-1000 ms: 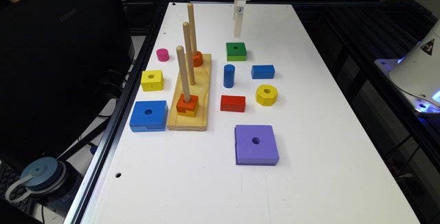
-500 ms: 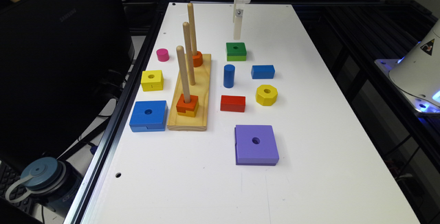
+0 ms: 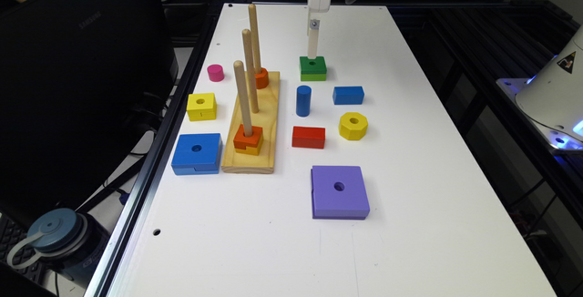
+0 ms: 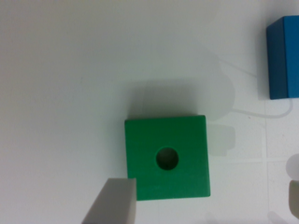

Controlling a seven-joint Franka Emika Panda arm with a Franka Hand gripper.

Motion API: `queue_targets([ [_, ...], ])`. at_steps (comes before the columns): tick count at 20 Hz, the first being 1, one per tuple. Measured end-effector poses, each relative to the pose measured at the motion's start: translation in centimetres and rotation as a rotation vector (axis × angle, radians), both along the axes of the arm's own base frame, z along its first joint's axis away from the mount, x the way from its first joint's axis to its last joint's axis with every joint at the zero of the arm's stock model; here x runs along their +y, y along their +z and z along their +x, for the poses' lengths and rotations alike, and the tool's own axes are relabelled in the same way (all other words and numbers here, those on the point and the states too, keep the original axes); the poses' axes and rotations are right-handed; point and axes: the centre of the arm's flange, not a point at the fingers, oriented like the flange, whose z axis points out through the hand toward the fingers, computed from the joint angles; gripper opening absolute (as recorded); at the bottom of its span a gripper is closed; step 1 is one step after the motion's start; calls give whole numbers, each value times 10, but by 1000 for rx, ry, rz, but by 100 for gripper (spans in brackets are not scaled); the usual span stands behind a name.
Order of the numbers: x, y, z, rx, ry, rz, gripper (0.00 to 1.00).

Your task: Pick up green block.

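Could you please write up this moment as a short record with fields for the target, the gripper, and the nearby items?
target: green block, flat on the white table, round hole up
gripper: gripper above the block, not holding it; one finger at the block's edge in the wrist view
neighbours: blue cylinder and blue block nearby, apart from it
peg board: wooden base with three pegs, to the exterior view's left of the green block
task state: block not yet lifted
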Motion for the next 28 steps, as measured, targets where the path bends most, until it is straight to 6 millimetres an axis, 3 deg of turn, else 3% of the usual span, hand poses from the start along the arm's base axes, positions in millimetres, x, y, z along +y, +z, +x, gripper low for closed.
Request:
queue_targets([
  [18, -8, -1, -2, 1, -2, -1, 100],
  [24, -8, -21, -2, 9, -2, 3, 100],
  [28, -9, -22, -2, 9, -2, 4, 100],
])
